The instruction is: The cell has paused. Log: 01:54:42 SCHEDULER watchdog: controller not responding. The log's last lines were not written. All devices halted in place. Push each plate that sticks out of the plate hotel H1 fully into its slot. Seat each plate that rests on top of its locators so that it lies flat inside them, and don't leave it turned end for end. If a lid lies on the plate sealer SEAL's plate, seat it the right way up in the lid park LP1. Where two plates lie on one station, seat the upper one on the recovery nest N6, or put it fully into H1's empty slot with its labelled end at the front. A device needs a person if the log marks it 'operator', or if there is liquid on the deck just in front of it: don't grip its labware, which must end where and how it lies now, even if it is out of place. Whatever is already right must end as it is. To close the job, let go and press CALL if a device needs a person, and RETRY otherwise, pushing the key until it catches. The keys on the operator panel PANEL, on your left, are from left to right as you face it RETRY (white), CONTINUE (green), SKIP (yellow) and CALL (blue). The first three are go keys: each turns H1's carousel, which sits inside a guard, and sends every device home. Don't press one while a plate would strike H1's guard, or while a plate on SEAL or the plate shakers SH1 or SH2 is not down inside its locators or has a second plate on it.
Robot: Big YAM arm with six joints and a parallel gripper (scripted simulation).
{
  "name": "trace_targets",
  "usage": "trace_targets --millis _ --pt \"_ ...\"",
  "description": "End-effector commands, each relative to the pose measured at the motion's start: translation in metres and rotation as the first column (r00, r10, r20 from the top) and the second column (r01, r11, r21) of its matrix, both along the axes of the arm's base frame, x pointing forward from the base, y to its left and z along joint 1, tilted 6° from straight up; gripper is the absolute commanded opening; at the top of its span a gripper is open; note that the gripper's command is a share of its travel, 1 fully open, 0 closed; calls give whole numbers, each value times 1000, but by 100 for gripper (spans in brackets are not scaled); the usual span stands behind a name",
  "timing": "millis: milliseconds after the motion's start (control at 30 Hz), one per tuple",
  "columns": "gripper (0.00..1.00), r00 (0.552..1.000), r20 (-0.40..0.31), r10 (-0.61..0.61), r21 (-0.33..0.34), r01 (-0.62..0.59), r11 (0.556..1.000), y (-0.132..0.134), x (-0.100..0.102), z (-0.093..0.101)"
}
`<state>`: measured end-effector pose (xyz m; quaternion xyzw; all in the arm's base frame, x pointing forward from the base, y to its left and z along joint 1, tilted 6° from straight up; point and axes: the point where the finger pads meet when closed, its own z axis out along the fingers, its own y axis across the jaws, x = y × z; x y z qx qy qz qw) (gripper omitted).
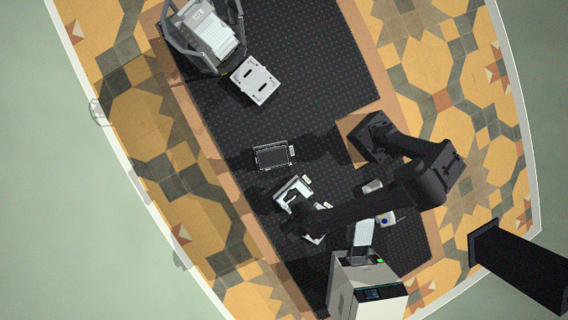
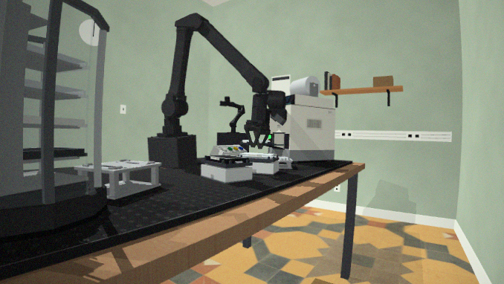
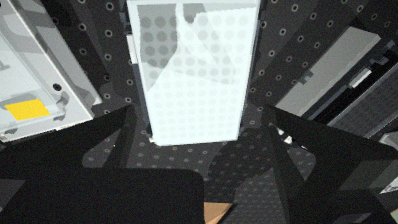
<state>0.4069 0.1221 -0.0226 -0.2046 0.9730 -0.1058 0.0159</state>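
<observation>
My gripper (image 3: 198,111) is open and empty, and it hangs a little above a translucent white lid (image 3: 195,75). The lid lies flat on the deck fixture under me, between the lines of my two fingers and touching neither. In the side view the gripper (image 2: 256,141) stands over the same pale lid (image 2: 260,155). From above, most of the lid shows beside my wrist. The plate sealer (image 1: 364,285) has a white plate (image 1: 364,232) on its tray. The operator panel (image 2: 228,149) lies to my left, and a white device with a yellow patch (image 3: 27,107) shows in the wrist view.
A shaker holds a dark plate (image 1: 272,156) up the deck. The white recovery nest (image 1: 255,80) stands empty beside the guarded plate hotel (image 1: 201,33), which holds pale plates. A small white block with a blue spot (image 1: 385,219) sits near the sealer.
</observation>
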Motion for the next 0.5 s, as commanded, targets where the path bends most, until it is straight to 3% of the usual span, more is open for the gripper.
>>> trace_targets --millis 0,133,467 --pt "100 998 70 -2 31 0 1000 16 27 33" --pt "100 998 70 -4 31 1 1000 16 27 41" --pt "100 998 60 -1 27 0 1000 16 27 35"
